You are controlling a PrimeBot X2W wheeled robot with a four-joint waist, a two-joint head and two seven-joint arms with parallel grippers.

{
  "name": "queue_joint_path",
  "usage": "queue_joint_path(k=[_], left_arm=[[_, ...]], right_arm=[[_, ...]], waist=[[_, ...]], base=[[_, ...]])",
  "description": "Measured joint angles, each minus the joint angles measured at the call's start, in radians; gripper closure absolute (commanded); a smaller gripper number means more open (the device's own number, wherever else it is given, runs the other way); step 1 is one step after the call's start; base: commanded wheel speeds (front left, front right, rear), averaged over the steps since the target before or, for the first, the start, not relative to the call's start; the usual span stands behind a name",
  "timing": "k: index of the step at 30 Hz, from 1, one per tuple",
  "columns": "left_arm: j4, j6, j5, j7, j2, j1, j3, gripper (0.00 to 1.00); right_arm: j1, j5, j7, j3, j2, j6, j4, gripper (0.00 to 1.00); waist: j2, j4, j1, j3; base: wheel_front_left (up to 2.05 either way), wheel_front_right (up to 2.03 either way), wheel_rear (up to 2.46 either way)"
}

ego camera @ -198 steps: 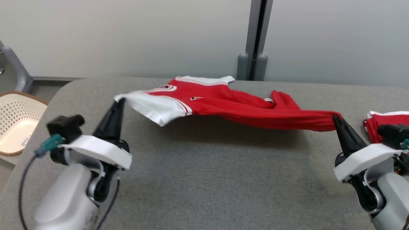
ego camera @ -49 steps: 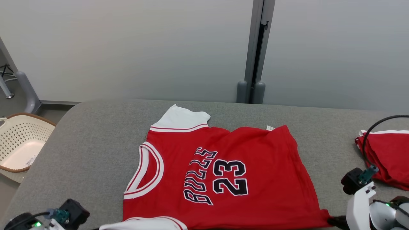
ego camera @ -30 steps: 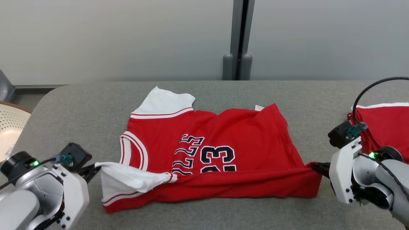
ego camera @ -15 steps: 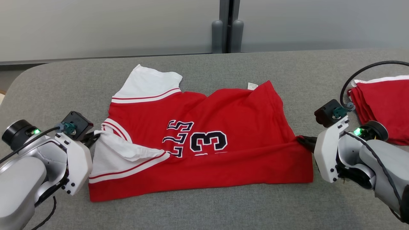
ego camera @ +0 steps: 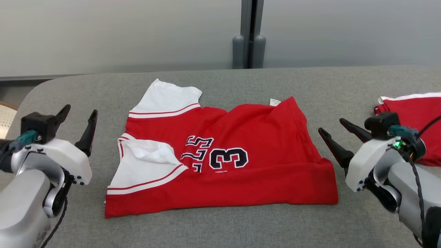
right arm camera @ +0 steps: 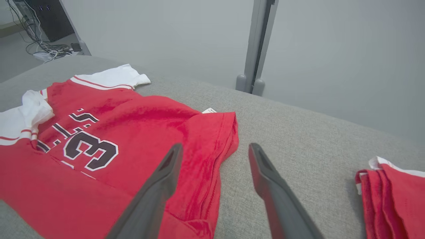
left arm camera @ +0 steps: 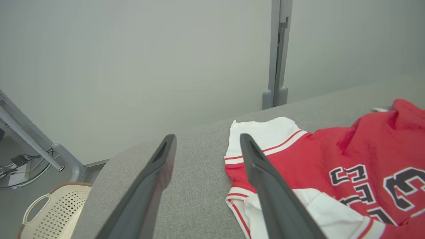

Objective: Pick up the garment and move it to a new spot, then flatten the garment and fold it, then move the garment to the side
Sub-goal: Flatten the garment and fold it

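A: Where is the jersey lying?

B: The jersey is lying flat in the middle of the grey table, with the neck pointing to the robot's left and the hem to its right. Its near long side is lying folded over the front, so a red band and one white sleeve are covering the lower part of the print.

A: Is anything holding it?

B: No. The left gripper is hovering just beside the neck side, its fingers spread wide and holding nothing. The right gripper is hovering just beside the hem, also spread wide and holding nothing.

A: How much room is there around the edges?

B: Bare table is showing on all four sides: a strip in front of the folded edge, and a narrower band behind the far white sleeve, up to the back edge by the wall and the grey post. A pile of red clothes is lying well apart from the hem, on the right. Past the rounded left corner a pale basket is standing lower down.

A: Is anything readable?

B: A big black "3" with a white outline is showing. The letters beside it are half covered, and I cannot read them. A small white tag is sticking out at the far hem corner, its print too small to read.
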Motion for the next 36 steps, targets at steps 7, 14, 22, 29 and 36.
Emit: queue_joint_path(k=[7, 14, 22, 29, 36], left_arm=[[-0.119, 0.074, -0.073, -0.132, -0.070, 0.170, 0.201, 0.00], [-0.372, 0.083, 0.050, -0.135, -0.234, 0.449, 0.477, 0.00], [-0.327, -0.005, 0.212, -0.135, -0.407, 0.645, 0.590, 0.00], [-0.109, 0.010, 0.303, -0.135, -0.426, 0.642, 0.629, 0.00], [0.097, 0.017, 0.315, -0.118, -0.424, 0.557, 0.633, 0.00]], right_arm=[[0.119, -0.037, -0.124, -0.174, 0.047, 0.000, 0.061, 0.00], [0.362, -0.277, -0.130, -0.596, 0.115, 0.000, -0.105, 0.00], [0.667, -0.556, -0.130, -0.889, 0.292, -0.001, -0.298, 0.00], [0.706, -0.618, -0.130, -0.923, 0.339, -0.001, -0.337, 0.00], [0.696, -0.624, -0.130, -0.913, 0.337, -0.001, -0.353, 0.00]], waist=[[0.0001, 0.022, 0.0001, -0.065], [0.0001, 0.045, 0.0001, -0.112], [0.0001, 0.047, 0.0000, -0.133], [0.0000, 0.020, 0.0000, -0.127], [0.0000, -0.019, 0.0001, -0.108]], base=[[0.00, 0.00, 0.00], [0.00, 0.00, 0.00], [0.00, 0.00, 0.00], [0.00, 0.00, 0.00], [0.00, 0.00, 0.00]])
